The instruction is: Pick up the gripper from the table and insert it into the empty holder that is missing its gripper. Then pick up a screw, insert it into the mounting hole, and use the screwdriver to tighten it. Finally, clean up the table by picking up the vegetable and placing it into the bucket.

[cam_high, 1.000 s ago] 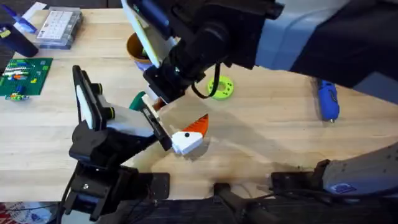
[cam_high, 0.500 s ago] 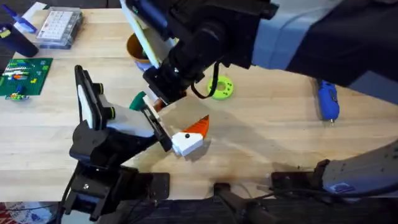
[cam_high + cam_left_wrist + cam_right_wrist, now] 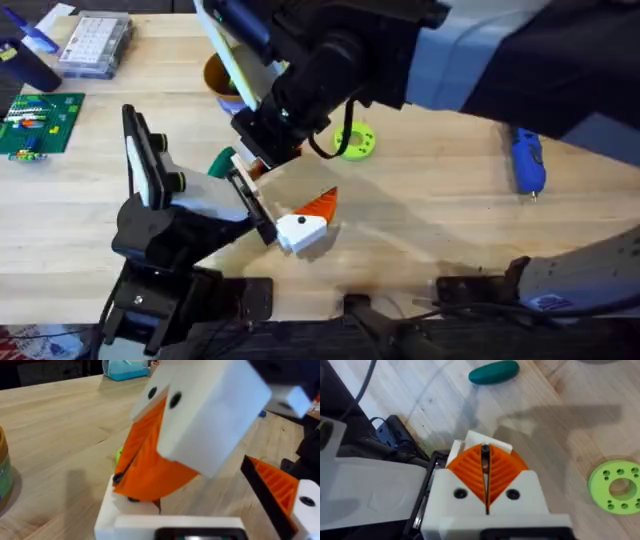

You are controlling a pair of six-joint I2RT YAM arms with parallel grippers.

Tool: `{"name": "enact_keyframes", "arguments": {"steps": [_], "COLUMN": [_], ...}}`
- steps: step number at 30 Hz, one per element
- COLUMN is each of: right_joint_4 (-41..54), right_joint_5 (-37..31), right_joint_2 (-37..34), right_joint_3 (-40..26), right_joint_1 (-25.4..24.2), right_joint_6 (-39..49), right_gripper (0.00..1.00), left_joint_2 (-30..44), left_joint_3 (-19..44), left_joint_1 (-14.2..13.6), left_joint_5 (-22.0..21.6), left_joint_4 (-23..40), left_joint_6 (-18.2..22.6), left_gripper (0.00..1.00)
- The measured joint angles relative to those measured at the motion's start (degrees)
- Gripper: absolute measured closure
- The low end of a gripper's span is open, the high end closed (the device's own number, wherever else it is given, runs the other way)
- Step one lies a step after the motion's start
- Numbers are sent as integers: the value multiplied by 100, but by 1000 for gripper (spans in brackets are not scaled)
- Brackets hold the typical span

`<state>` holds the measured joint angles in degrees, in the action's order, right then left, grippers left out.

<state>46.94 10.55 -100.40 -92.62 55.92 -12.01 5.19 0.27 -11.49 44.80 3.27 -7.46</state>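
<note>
**Right gripper over the left arm's bar, white gripper piece at the bar's end**

The large light wooden table (image 3: 430, 230) is being crossed by the dark right arm (image 3: 420, 50), which is reaching in from the upper right, large and blurred under the camera. Its right gripper (image 3: 258, 165) is being held over the near-left part of the table, above the far end of a thin black bar.

That bar is being carried by the black jointed left arm, with a white side panel and green knobs, which is standing at the lower left. At the bar's near end the small white plastic gripper with the orange wedge tip (image 3: 298, 230) is mounted on it, tip pointing away from the bases.

The round yellow-orange bucket (image 3: 215, 75) is being partly hidden behind the right arm at the far side. The blue pen-shaped screwdriver (image 3: 527, 162) is lying well apart on the right.

The dark green oval vegetable (image 3: 220, 160) is lying flat just beside the right gripper, and a lime-green ring (image 3: 356, 141) is lying on its other side.

In the right wrist view the orange ribbed pads (image 3: 505, 472) are being pressed together, with a small dark screw head showing at their tips.

Whether the left gripper (image 3: 210, 520) is apart or together cannot be told.
</note>
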Motion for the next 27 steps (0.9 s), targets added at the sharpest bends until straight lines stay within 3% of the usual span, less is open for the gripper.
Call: {"name": "enact_keyframes", "arguments": {"steps": [27], "right_joint_4": [245], "right_joint_5": [91], "right_joint_2": [85], "right_joint_3": [-2], "right_joint_1": [-4], "right_joint_6": [46], "right_gripper": [992], "left_joint_2": [0], "left_joint_3": [2], "left_joint_1": [-4], "left_joint_5": [-87], "left_joint_4": [-4], "left_joint_6": [17], "left_gripper": [12]}}
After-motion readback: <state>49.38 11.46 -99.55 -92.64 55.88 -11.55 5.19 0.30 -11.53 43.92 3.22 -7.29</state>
